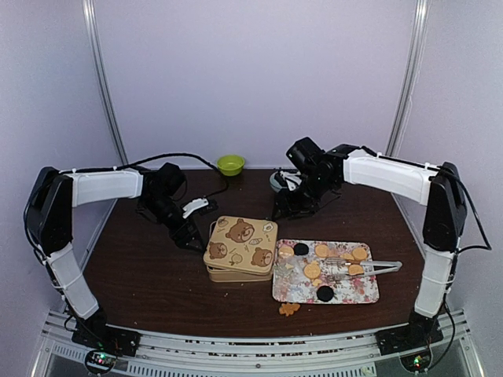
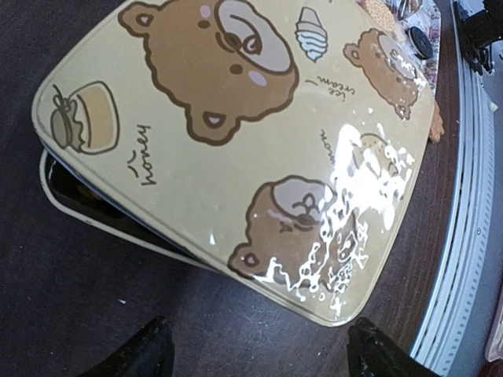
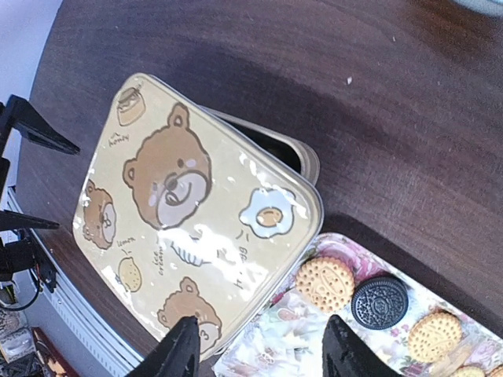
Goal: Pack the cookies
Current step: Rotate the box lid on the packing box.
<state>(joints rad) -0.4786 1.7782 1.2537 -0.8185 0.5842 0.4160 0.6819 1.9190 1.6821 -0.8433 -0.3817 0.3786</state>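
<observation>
Both grippers stand released, with nothing between their fingers. The left gripper (image 1: 189, 234) (image 2: 259, 360) has its jaws spread wide and hangs low over the table (image 1: 157, 275), just left of the tin (image 1: 236, 273), touching nothing. Its wrist view shows the bear-printed lid (image 2: 236, 157) lying askew on the tin, with a dark gap open at one corner. The right gripper (image 1: 287, 208) (image 3: 263, 357) is also parted and holds nothing. It is above the table behind the tin and tray (image 1: 357, 294).

The cookies (image 1: 312, 270) (image 3: 324, 283) lie loose on the flowered tray right of the tin: mostly tan rounds, plus a few dark ones. One tan cookie lies off the tray on the table, by its near edge. Tongs (image 1: 369, 267) rest across the tray's right side. A green bowl (image 1: 230, 164) stands at the far edge.
</observation>
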